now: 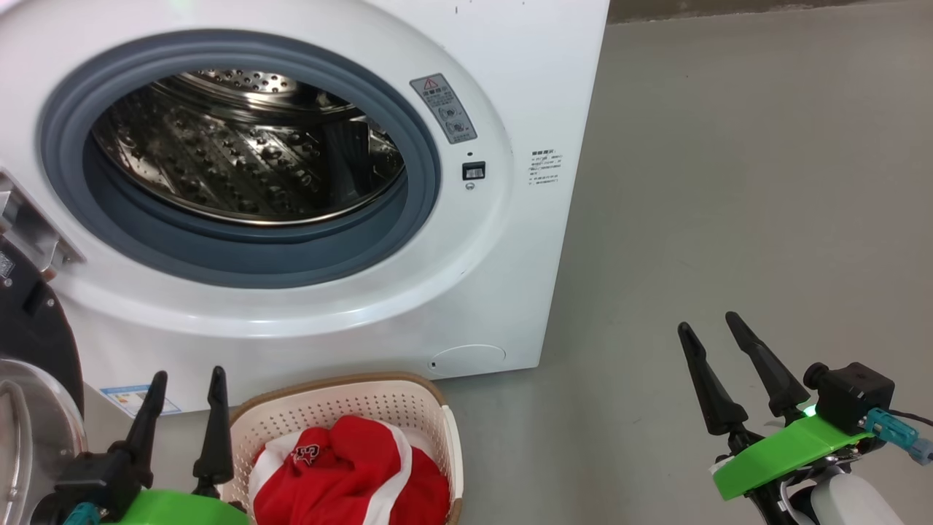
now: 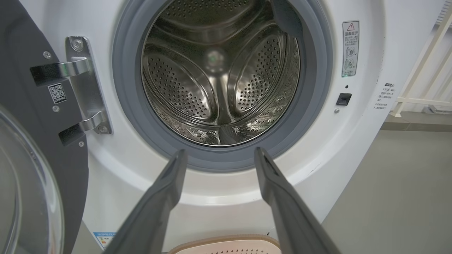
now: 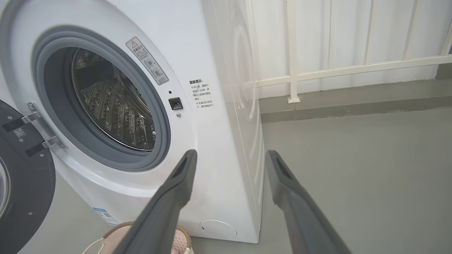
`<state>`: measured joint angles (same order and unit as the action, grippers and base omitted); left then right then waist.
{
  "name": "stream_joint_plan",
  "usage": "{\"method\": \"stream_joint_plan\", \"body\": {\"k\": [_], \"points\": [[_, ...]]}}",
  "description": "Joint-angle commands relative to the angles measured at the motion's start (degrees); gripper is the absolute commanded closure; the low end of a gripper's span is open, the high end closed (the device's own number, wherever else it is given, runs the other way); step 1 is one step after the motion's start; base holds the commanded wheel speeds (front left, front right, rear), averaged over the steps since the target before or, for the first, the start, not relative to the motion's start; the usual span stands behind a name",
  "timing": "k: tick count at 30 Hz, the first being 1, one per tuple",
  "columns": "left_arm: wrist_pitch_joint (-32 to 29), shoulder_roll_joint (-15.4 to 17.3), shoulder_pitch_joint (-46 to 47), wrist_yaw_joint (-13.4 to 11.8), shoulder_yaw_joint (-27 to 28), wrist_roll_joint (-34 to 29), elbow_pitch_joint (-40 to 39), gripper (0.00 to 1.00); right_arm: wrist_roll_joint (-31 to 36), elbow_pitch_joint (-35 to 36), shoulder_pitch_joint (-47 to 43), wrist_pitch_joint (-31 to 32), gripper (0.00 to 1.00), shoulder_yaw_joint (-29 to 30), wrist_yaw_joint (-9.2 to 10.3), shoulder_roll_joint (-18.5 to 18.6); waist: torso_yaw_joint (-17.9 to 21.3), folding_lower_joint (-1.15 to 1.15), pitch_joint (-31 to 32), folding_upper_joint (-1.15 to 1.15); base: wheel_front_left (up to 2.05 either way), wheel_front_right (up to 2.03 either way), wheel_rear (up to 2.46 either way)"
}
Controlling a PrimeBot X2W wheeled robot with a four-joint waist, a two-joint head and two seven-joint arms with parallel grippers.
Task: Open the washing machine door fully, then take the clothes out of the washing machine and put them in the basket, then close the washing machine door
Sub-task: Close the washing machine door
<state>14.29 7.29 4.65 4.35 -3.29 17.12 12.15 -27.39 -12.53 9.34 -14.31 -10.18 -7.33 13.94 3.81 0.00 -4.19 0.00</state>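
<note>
Two claws frame the bottom of our head view, both spread wide and holding nothing. Our left claw (image 1: 187, 373) is near the left rim of the basket (image 1: 437, 394), and our right claw (image 1: 707, 321) is well apart from it over bare floor (image 1: 729, 182). The basket stands on the floor at the foot of the washing machine (image 1: 525, 87). The clothes (image 1: 350, 467) lie bundled inside it, red with white stripes. To our left the washing machine door (image 1: 33, 321) hangs swung out on its hinge, clear of the opening. Farther in, the drum (image 1: 248, 146) shows bare steel, with no fabric that we can see. We judge the opening and the unloading done, so closing the door is what remains.

Each view's edge cuts the door off, so we cannot tell how wide it stands or where its handle lies. The basket's near end runs off the bottom of the head view, and we cannot tell how many garments make up the heap. From the head, the grey rubber ring (image 1: 426, 171) hides the drum's lowest front strip.
</note>
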Motion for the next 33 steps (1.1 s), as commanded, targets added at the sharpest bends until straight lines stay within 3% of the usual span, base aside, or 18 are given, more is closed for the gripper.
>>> {"method": "stream_joint_plan", "body": {"k": [1, 10, 24, 33], "points": [[0.71, 0.92, 0.68, 0.51, 2.28, -0.59, -1.08, 0.0, -0.21, 1.15, 0.38, -0.69, 0.0, -1.12, -0.16, 0.77, 0.01, 0.0, 0.05, 0.0, 0.0, 0.0, 0.0], [0.71, 0.34, 0.39, 1.1, 2.88, -0.46, -1.0, 0.0, -0.15, 1.21, -0.07, -0.69, 0.0, -1.31, -0.16, 0.65, 0.01, 0.0, 0.53, 0.0, -0.32, 0.29, 0.03], [0.71, -0.35, 0.26, 1.63, 3.52, -0.56, -0.87, 0.0, -0.41, 1.12, -0.19, -0.69, 0.0, -1.06, -0.16, 0.71, -0.12, 0.0, 0.49, 0.0, -1.52, 1.42, 0.1], [0.71, -0.77, 0.17, 1.81, 3.87, -1.01, -0.69, 0.0, -0.32, 1.2, -0.41, -0.69, 0.0, -1.06, -0.16, 0.66, -0.19, 0.0, 0.71, 0.0, -0.53, 0.53, 0.0]]}}
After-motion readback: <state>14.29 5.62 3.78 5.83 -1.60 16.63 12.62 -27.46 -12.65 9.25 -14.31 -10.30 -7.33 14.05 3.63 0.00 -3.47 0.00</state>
